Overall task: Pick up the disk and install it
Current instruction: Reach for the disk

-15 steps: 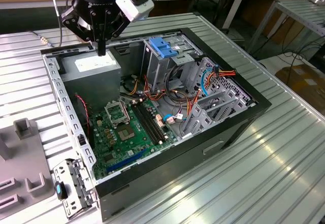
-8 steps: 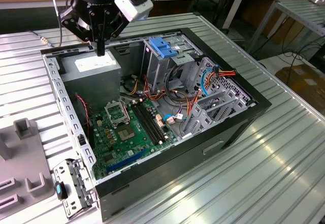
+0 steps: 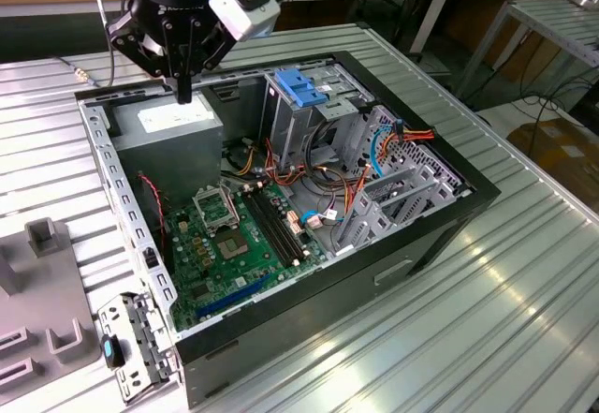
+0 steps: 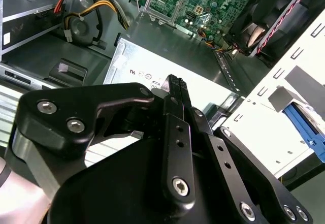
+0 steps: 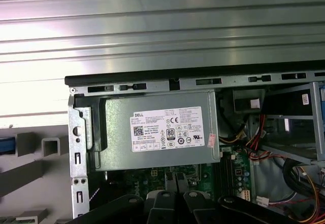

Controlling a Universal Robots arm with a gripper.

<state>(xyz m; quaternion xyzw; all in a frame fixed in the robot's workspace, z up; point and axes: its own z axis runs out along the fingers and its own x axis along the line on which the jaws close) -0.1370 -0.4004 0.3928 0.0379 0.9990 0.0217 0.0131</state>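
- Your hand [image 3: 183, 90] hangs point-down just above the grey power-supply box [image 3: 173, 125]. That box sits in the far corner of the open computer case [image 3: 309, 324], on the exterior view's left.
- In the second wrist view the fingers [image 4: 177, 127] are pressed flat together with nothing between them, so the hand is closed and empty.
- The disk [image 4: 304, 127] is, as far as you can judge, the blue-edged piece lying on the pale fixture in the second wrist view. Too little of it shows to be sure.
- That puts it outside the case, beyond the case's wall toward the exterior view's left. It lies well apart from the hand, on the grey fixture [image 3: 42, 291] that rests on the desk [image 3: 524, 272].
- You cannot tell which way its long axis runs.
- The drive cage [image 3: 301, 90], with its blue handle, stands on the other side of the hand, toward the exterior view's right.
- The one label in plain sight is the white sticker [image 5: 167, 128] on the power-supply box. It carries black print and marks, and it belongs to the box, not the disk.
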